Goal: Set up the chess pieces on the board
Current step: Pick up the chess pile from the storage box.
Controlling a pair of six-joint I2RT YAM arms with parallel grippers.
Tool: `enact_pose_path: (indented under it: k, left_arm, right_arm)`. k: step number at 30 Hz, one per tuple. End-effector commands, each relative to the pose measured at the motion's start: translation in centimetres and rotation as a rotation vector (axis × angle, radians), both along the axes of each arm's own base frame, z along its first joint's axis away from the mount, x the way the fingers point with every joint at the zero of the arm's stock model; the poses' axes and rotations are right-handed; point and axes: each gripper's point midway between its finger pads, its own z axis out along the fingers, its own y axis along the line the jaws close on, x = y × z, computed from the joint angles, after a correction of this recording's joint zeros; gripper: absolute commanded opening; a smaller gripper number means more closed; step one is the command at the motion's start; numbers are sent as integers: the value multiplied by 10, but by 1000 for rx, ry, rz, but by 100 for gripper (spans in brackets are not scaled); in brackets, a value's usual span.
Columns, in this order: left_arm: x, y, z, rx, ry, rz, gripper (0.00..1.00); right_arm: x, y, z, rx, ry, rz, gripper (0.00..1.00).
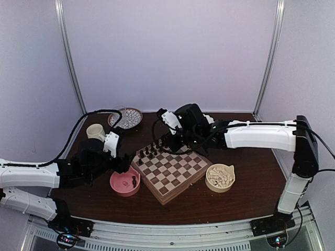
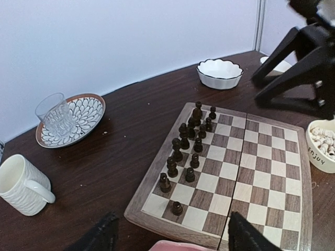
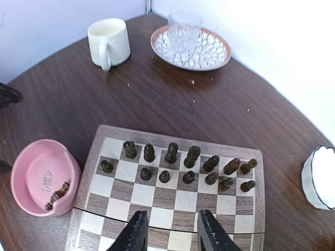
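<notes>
The board (image 1: 172,175) lies mid-table, turned at an angle. Several dark chess pieces (image 3: 191,157) stand in two rows along its far-left edge, also seen as dark chess pieces (image 2: 184,146) in the left wrist view. Two more dark pieces lie in the pink bowl (image 3: 31,167). Cream chess pieces (image 1: 220,175) fill a cream bowl. My left gripper (image 2: 170,240) hangs open over the board's near-left corner and the pink bowl's rim, holding nothing. My right gripper (image 3: 174,232) is open and empty above the board's far corner, by the dark rows.
A white mug (image 3: 107,42) and a drinking glass (image 3: 184,31) on a patterned plate (image 3: 212,52) sit at the far left. A white scalloped bowl (image 2: 220,73) stands behind the board. The cream bowl (image 1: 210,183) sits right of the board.
</notes>
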Motion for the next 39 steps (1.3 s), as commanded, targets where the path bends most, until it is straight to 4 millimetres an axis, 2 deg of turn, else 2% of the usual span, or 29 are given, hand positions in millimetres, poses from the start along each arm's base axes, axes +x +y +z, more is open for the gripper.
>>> enact_pose_path:
  k: [1, 3, 7, 8, 9, 10, 11, 12, 13, 14, 15, 20, 25, 27, 30, 39]
  left_arm:
    - [-5, 6, -19, -9, 75, 22, 82]
    - [-6, 12, -27, 7, 105, 44, 97]
    - [-18, 15, -41, 38, 136, -1, 98]
    - [-20, 16, -43, 46, 142, -13, 97]
    - [-22, 17, -44, 51, 141, -23, 97]
    - [-24, 16, -45, 55, 136, -38, 97]
    - [-25, 16, -43, 55, 129, -49, 90]
    - [-26, 15, -42, 52, 125, -53, 71]
    - [-26, 16, -41, 54, 124, -50, 57]
    - [-25, 20, -41, 52, 125, -31, 47]
    - [-24, 24, -42, 54, 130, -6, 43]
    - [-24, 31, -58, 68, 182, 41, 41]
    - [-29, 29, -78, 45, 282, 57, 50]
    - [-30, 27, -88, 16, 327, 78, 56]
    - [-31, 19, -104, 1, 419, 99, 60]
    - [-28, 7, -129, 14, 565, 171, 57]
  right_arm:
    - [-19, -32, 32, 74, -69, -37, 37]
    - [-29, -57, 32, 97, -74, -87, 41]
    - [-51, -108, 22, 139, -100, -159, 61]
    - [-55, -120, 20, 153, -124, -179, 70]
    - [-58, -133, 23, 186, -158, -210, 90]
    - [-59, -145, 28, 251, -179, -259, 98]
    - [-63, -152, 37, 315, -197, -267, 99]
    - [-69, -155, 46, 361, -230, -241, 100]
    - [-74, -154, 54, 424, -262, -213, 99]
    - [-77, -153, 50, 427, -263, -188, 99]
    - [-78, -152, 42, 387, -248, -180, 99]
    - [-61, -151, 24, 268, -206, -257, 100]
    - [-54, -154, 15, 212, -233, -284, 98]
    - [-51, -159, 15, 195, -253, -315, 98]
    - [-48, -159, 15, 185, -269, -324, 98]
    - [-41, -147, 2, 158, -245, -320, 96]
